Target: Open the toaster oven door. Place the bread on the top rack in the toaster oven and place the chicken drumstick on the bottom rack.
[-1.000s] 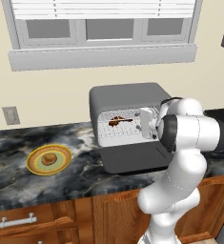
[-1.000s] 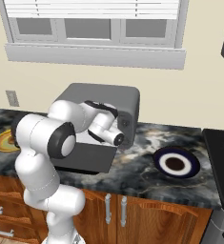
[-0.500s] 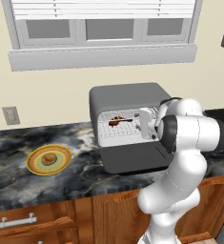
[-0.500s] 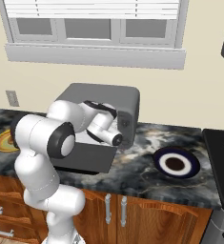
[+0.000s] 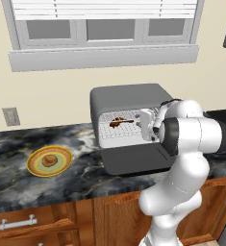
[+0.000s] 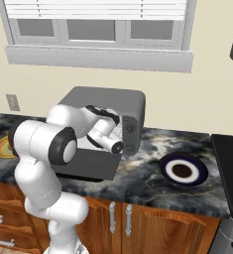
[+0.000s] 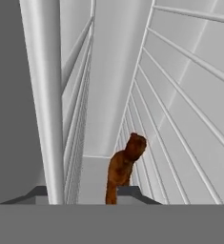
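Note:
The toaster oven stands on the counter with the toaster oven door folded down flat. The chicken drumstick lies on the lower wire rack in the pale cavity. My gripper reaches into the oven mouth from the right. In the hand view the gripper has its tips somewhat apart. The chicken drumstick's near end sits between them, against one fingertip. I cannot tell whether it is clamped. The bread rests on a yellow plate at the left.
A blue-rimmed dish sits on the counter right of the oven, with a stovetop beyond it. My arm's elbow hangs over the door. A window sill runs above, with wooden cabinets below the counter edge.
The arm and hand keep almost the same place at the oven mouth. The drumstick stays on the rack, shifted only slightly.

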